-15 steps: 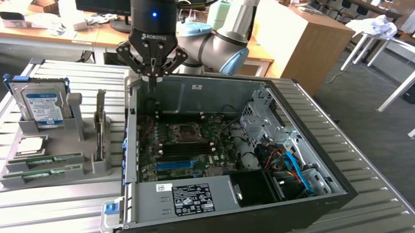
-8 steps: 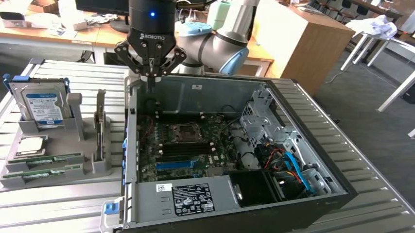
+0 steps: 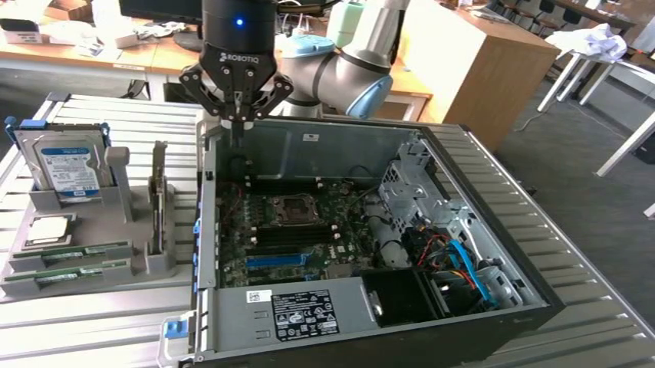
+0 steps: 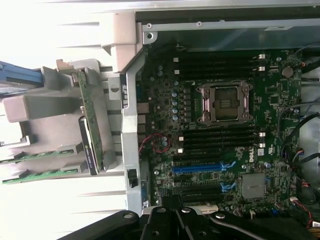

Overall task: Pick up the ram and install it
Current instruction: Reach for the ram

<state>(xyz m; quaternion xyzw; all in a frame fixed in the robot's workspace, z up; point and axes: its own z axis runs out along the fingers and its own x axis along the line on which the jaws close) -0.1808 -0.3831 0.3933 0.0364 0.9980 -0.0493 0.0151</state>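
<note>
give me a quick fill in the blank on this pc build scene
1. The end effector hangs above the computer case with its fingers ____.
2. The ram sticks lie ____ the case, in the grey holder.
3. The motherboard's processor socket is ____.
Missing words: shut; outside; empty.

Slatted grey metal table (image 3: 584, 261), foreground, under the work area. Pale wooden desks (image 3: 153, 54) along the back, with a light wood cabinet (image 3: 481, 46) toward the exterior view's right. Dark grey floor (image 3: 584, 169); white-legged table (image 3: 624, 63) at that view's far right bearing crumpled white paper (image 3: 603, 38)
</note>
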